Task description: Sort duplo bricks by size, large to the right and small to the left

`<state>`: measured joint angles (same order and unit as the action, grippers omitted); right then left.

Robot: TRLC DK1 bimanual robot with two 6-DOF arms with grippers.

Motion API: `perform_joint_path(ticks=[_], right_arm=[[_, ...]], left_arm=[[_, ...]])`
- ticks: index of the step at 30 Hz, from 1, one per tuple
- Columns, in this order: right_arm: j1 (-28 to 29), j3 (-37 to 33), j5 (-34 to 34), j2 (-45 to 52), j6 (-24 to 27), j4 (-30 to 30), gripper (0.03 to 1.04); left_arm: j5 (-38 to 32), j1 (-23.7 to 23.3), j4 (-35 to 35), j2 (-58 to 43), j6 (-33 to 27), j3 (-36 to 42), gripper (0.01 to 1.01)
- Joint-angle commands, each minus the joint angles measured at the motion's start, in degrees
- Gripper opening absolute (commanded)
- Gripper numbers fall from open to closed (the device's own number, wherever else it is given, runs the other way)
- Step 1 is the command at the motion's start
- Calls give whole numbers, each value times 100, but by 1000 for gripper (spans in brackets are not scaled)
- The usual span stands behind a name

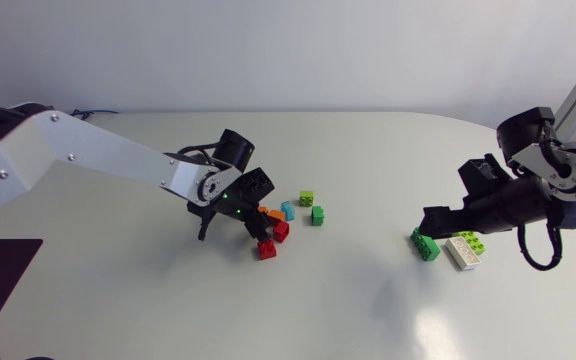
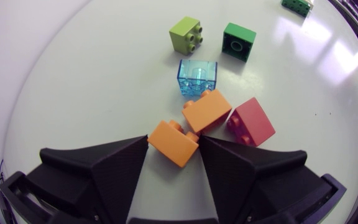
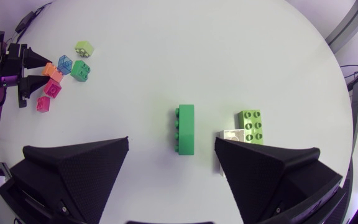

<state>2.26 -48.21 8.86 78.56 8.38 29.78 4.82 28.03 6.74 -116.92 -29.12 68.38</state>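
Left end effector [image 2: 174,139] pinches nearer orange brick [image 2: 171,144]; next, likely: lift clear, carry left. Right end effector [image 3: 172,140] spread over long green brick [image 3: 186,129].

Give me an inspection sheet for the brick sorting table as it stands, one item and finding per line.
Surface: white table, no spills seen.
Job's things: small bricks clustered mid-table: lime brick, green brick, clear blue brick, loose orange brick, red bricks. Long green brick, long white brick and long lime brick lie at the right.
Clutter: dark flat item at the left edge, cable at the back left.
Grippers: left gripper shut on the held orange brick; right gripper open, long green brick in line between its fingers.
Cables: black cable loop at the right arm's wrist.
Surroundings: white wall behind the table, metal post at the right.
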Motion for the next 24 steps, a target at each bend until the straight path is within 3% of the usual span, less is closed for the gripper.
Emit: perform_joint_path(ticks=[1,9,19,20,21,22,23,24], right_arm=[[20,127,37,10,-47,10,998],[20,162,37,-105,-38,45,998],[-138,241,45,-166,-170,54,998],[-156,250,45,-175,-197,54,998],[-173,259,45,-192,-205,54,998],[-191,268,45,-201,-223,54,998],[-209,259,45,-210,-232,54,998],[-226,259,45,-228,-249,54,998]], left_arm=[[72,-17,29,-23,-85,53,364],[54,-333,-24,425,-102,-448,311],[72,-870,-384,1550,-331,-2101,349],[72,-870,-411,1603,-340,-2215,382],[72,-870,-428,1646,-340,-2294,480],[72,-870,-428,1646,-357,-2347,646],[72,-861,-428,1629,-375,-2364,902],[72,-861,-437,1620,-375,-2356,997]])
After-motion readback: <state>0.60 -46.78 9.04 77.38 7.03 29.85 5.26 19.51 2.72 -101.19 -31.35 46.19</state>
